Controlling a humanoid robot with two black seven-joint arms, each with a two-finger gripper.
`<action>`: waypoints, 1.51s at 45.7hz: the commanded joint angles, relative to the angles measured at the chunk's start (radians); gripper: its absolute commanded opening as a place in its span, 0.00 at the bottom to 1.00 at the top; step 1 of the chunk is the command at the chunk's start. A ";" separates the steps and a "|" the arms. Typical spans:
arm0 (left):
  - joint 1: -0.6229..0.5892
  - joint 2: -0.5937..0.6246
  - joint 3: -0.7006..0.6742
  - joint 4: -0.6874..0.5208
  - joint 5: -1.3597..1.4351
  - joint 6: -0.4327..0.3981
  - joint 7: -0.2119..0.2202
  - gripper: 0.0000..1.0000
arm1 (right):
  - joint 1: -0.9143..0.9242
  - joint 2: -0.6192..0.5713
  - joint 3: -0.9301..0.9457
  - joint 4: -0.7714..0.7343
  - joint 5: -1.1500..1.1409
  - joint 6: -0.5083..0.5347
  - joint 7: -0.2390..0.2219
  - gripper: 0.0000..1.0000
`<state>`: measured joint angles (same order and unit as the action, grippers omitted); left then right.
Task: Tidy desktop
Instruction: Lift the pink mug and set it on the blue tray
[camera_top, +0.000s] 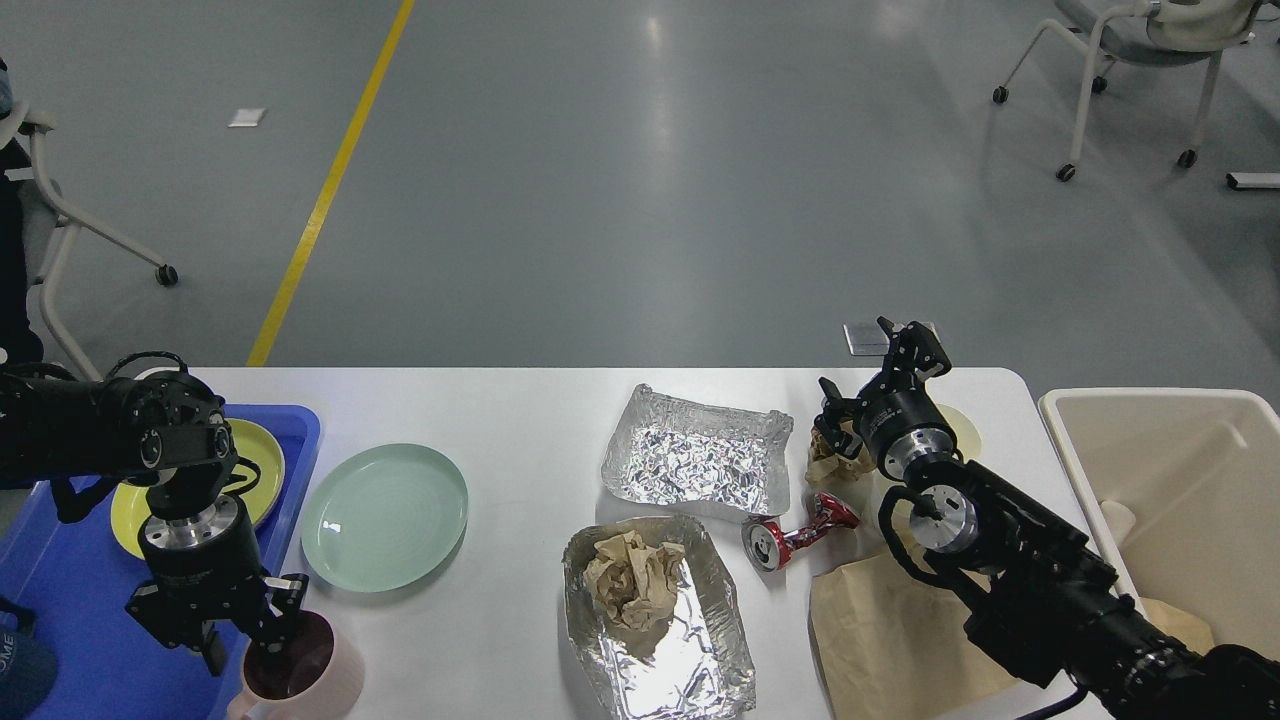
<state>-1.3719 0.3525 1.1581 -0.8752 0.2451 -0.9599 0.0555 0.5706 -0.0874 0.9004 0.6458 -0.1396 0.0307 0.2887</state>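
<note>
The white desktop (510, 420) holds a pale green plate (385, 515), an empty foil tray (695, 460), a second foil tray (700, 660) with crumpled brown paper (630, 585) in it, a crushed red can (795, 535) and a pink cup (310, 670) at the front left. My left gripper (250, 635) is open and points down at the cup. One finger is inside the cup and the other outside its left rim. My right gripper (878, 368) is open and empty at the back right, above a crumpled brown paper wad (825, 460).
A blue tray (60, 570) at the left edge holds a yellow plate (250, 465). A beige bin (1190, 430) stands off the right end. A flat brown paper bag (880, 640) lies under my right arm. Chairs stand on the floor beyond.
</note>
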 joint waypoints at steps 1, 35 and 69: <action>0.016 -0.001 -0.028 0.001 0.000 0.000 0.000 0.41 | 0.002 0.000 0.000 0.000 0.000 0.000 0.001 1.00; -0.085 0.037 -0.193 -0.001 -0.004 0.000 -0.003 0.00 | 0.000 0.000 0.000 0.000 0.000 0.000 0.000 1.00; -0.078 0.450 -0.235 0.076 -0.009 0.000 0.010 0.00 | 0.000 0.000 0.000 0.000 0.000 0.000 0.000 1.00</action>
<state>-1.4801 0.7609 0.9146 -0.8059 0.2374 -0.9599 0.0660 0.5713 -0.0874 0.9004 0.6458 -0.1395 0.0307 0.2885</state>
